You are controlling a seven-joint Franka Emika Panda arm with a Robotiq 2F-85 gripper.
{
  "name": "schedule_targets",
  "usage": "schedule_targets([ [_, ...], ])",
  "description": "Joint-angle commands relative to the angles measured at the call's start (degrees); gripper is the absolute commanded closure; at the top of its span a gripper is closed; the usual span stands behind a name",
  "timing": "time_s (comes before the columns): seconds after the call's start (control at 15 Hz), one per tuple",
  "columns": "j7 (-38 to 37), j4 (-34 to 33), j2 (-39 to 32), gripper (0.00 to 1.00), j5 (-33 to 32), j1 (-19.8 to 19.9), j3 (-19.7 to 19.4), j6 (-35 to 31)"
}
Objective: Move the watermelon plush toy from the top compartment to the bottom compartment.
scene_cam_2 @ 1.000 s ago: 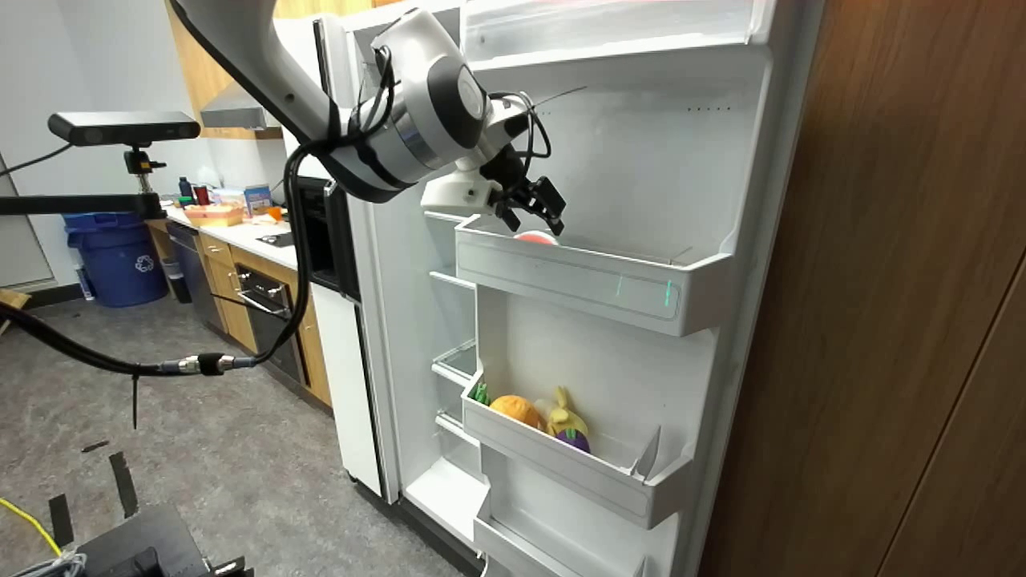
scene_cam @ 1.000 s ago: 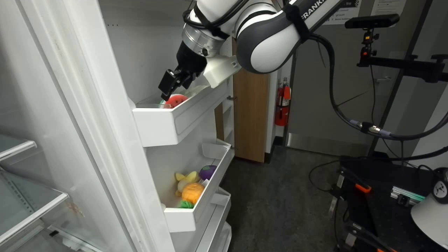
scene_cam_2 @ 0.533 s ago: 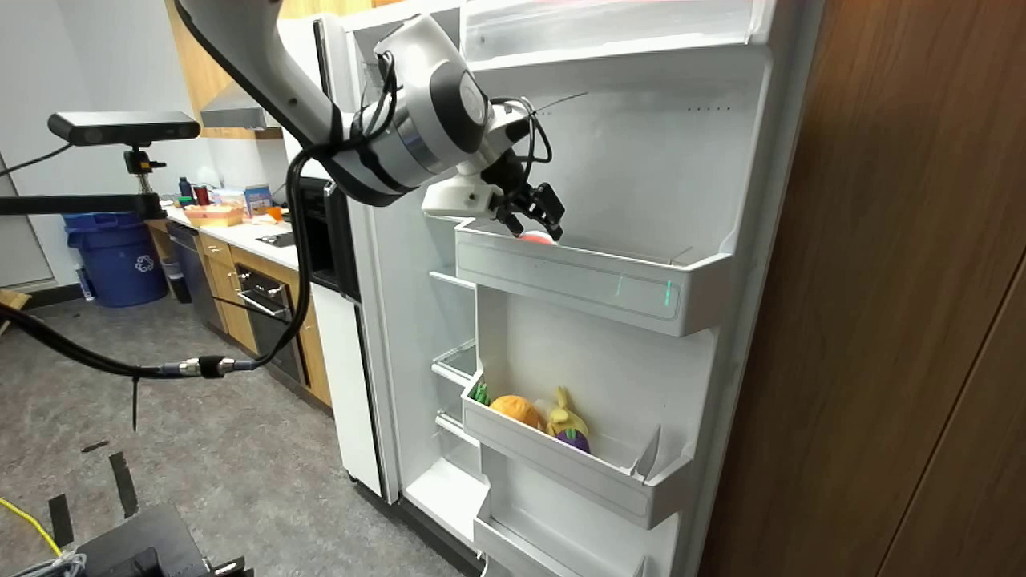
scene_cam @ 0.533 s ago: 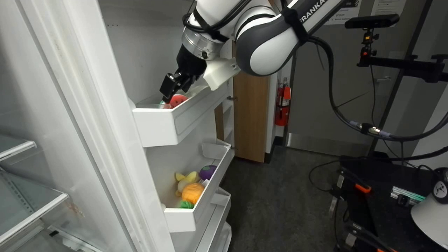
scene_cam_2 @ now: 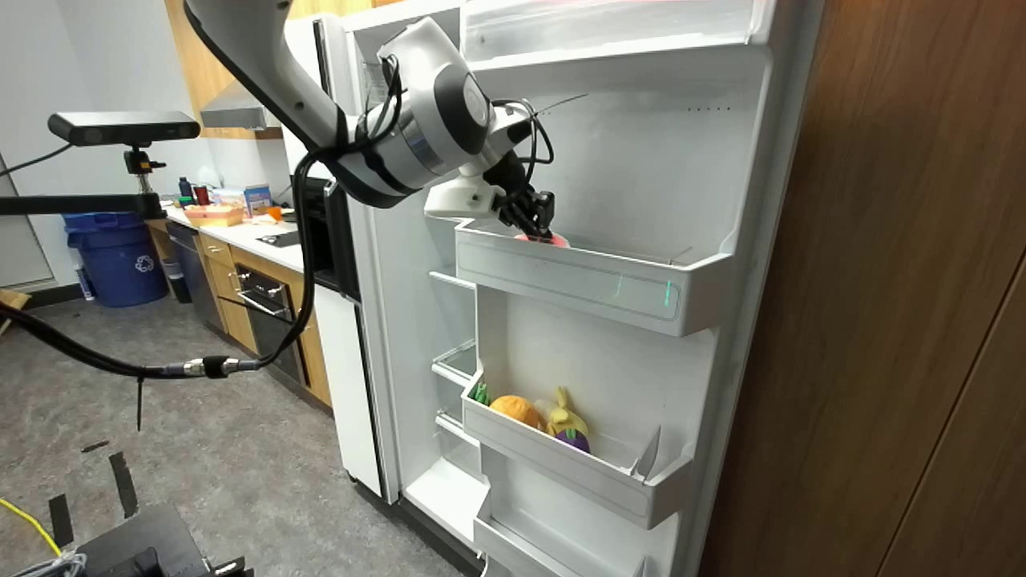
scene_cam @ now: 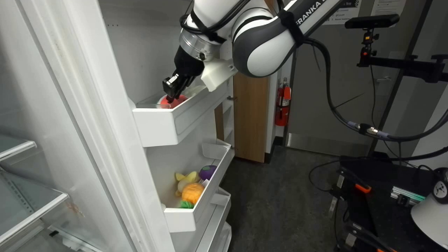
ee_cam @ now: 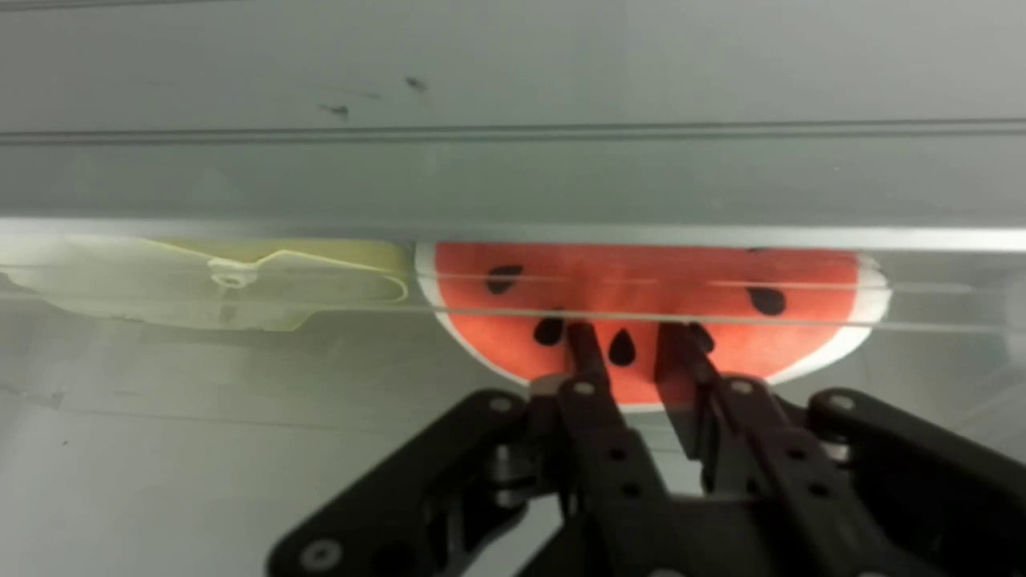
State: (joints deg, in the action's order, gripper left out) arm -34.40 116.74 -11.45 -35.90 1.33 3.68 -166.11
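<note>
In an exterior view, your gripper [scene_cam: 170, 99] is at the watermelon plush toy [scene_cam: 180, 100] in the top compartment [scene_cam: 155, 126]. Below, the bottom compartment [scene_cam: 180, 220] holds an orange plush [scene_cam: 192, 192], a yellow plush [scene_cam: 191, 176] and a purple toy [scene_cam: 208, 171].

In an exterior view, the top compartment's front wall [scene_cam_2: 577, 276] hides most of the toy; an upright divider [scene_cam_2: 647, 455] stands in the bottom compartment.

In the wrist view, your gripper is clamped on the toy's red face, a narrow gap between its fingers [ee_cam: 593, 409]. A pale plastic piece [ee_cam: 184, 284] sits just beside the toy.
</note>
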Motion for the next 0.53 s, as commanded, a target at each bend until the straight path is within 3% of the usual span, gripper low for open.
schedule_targets([
  [0.0,-1.77,-2.06,-1.32,1.0,-2.36,-0.84,-0.88,-0.28],
  [0.47,-1.02,-2.2,-0.41,1.0,-2.04,-0.58,-0.38,-0.59],
])
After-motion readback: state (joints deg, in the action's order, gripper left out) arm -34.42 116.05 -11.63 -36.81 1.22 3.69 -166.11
